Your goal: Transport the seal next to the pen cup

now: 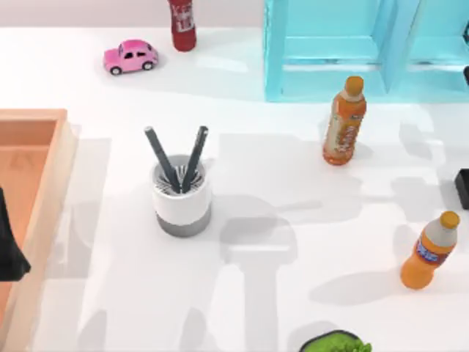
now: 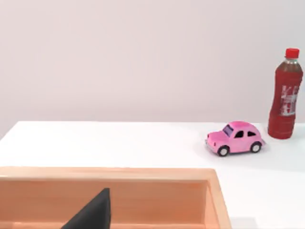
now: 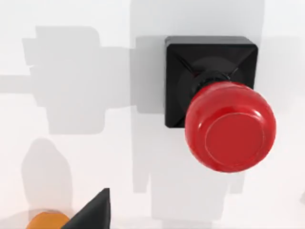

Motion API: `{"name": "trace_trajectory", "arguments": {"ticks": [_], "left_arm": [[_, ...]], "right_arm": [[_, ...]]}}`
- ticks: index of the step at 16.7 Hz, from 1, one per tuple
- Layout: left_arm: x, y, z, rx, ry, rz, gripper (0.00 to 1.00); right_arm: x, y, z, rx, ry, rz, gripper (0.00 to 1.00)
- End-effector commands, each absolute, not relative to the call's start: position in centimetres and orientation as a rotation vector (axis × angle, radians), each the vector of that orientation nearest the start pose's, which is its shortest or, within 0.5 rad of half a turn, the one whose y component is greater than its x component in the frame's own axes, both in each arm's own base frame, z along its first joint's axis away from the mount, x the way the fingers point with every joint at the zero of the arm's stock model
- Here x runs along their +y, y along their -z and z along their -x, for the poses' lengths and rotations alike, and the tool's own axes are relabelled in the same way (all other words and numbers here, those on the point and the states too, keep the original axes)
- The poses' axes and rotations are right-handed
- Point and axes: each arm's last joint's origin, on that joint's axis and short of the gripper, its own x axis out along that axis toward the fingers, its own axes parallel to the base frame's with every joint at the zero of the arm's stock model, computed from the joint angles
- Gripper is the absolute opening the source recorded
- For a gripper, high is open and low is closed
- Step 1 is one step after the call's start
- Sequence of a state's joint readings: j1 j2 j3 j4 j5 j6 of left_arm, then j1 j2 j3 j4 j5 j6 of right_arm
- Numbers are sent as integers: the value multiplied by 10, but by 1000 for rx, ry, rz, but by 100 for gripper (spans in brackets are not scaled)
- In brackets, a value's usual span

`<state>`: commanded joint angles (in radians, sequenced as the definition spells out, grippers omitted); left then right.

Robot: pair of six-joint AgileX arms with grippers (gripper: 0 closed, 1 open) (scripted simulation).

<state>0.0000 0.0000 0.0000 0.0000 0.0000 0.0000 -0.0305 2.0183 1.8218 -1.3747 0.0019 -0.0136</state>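
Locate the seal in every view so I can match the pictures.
Top view: the seal is a black block cut by the right edge, behind the lower orange bottle.
Right wrist view: the seal from above, red knob over black base.
Left wrist view: faces the wooden tray and pink car instead.
Shared landmark: the lower orange bottle's cap.

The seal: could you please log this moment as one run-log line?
seal: on table, ungrasped, under right wrist camera | pen cup: table centre-left | left arm: over wooden tray

Left arm parked at table's left edge; left hand (image 1: pixel 9 246) low; right hand (image 3: pixel 90 212) faces down
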Motion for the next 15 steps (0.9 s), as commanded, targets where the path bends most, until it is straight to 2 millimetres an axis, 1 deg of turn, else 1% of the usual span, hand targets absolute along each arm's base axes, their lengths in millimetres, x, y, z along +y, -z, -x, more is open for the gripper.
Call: {"name": "trace_trajectory", "arguments": {"ticks": [3, 4, 6, 10, 12, 13, 15], "left_arm": [[-1, -160, -106, 0, 0, 0, 100], [-1, -160, -106, 0, 0, 0, 100], [-1, -160, -106, 0, 0, 0, 100], [-1, -160, -106, 0, 0, 0, 100], [-1, -160, -106, 0, 0, 0, 100], [-1, -160, -106, 0, 0, 0, 100], [-1, -160, -106, 0, 0, 0, 100]], "right_arm": [[-5, -249, -392, 1570, 5, -4, 100], [-6, -246, -392, 1571, 7, -6, 100], [-7, -229, -394, 1577, 9, -8, 100], [-7, -179, -396, 1559, 8, -7, 100], [-7, -159, -393, 1566, 8, -7, 100], [-7, -153, -392, 1570, 8, -8, 100], [-7, -150, -392, 1571, 8, -8, 100]]}}
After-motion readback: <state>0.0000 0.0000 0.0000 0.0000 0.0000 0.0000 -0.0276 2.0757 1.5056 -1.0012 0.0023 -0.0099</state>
